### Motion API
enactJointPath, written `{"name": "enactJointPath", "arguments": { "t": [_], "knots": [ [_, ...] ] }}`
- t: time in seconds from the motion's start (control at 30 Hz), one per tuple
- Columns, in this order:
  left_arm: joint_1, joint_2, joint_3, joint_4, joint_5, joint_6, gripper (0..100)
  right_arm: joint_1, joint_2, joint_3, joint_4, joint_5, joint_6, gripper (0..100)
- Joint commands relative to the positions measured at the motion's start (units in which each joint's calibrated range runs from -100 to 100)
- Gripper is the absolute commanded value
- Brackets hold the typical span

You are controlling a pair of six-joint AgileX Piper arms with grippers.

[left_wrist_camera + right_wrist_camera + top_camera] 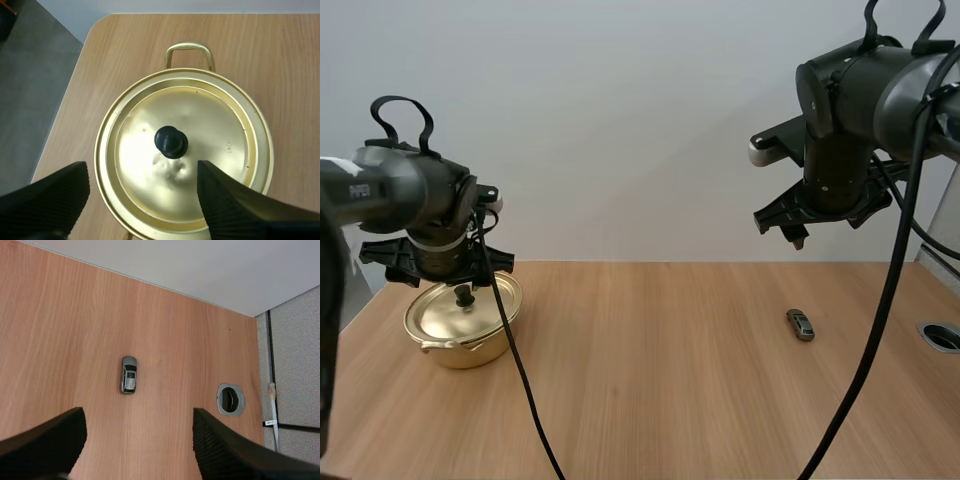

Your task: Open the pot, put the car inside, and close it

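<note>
Lid on, pot shut, nothing gripped. The step in hand is judged to be opening the pot.

The left end effector (142, 174) hangs over the gold pot (465, 325), fingers spread wide, apart from the lid (200, 130). The black knob (171, 141) sits below, between the two fingers and, by the wrist view, a little off-centre.

To do it well:
- centre on the knob first, then come straight down;
- pinch the knob's neck, not its cap (the cap is rounded and could slip);
- lift vertically so the lid clears the rim without dragging the pot;
- park the lid on bare table (650, 390), away from the pot mouth.

The right end effector (138, 415) is high above the table, fingers spread, holding nothing. The small grey car (129, 375) lies flat on the table beneath it, well apart from the pot and near a round cable hole (230, 399).

Hard to make out:
- the pot's inside is covered by the lid;
- one side handle (189, 50) is clear, while the opposite one is mostly cut off by the picture's edge;
- which end of the car is the front is too small to tell.
</note>
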Motion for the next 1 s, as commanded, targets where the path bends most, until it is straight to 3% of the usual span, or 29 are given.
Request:
{"name": "enactJointPath", "arguments": {
  "t": [0.0, 0.6, 0.97],
  "knots": [
    [0.08, 1.74, 0.01, -0.18, -1.72, 1.68, 100, 0.00, -0.02, -0.02, 0.00, -0.05, 0.01, 100],
    [0.08, 12.04, -0.63, -0.16, -14.44, 2.57, 100, 0.00, -0.16, -0.02, 0.10, 1.10, 0.01, 100],
    [0.08, 13.08, -0.63, -0.16, -14.82, 2.57, 100, 0.00, -0.16, -0.02, 0.10, 1.48, 0.01, 100]
  ]
}}
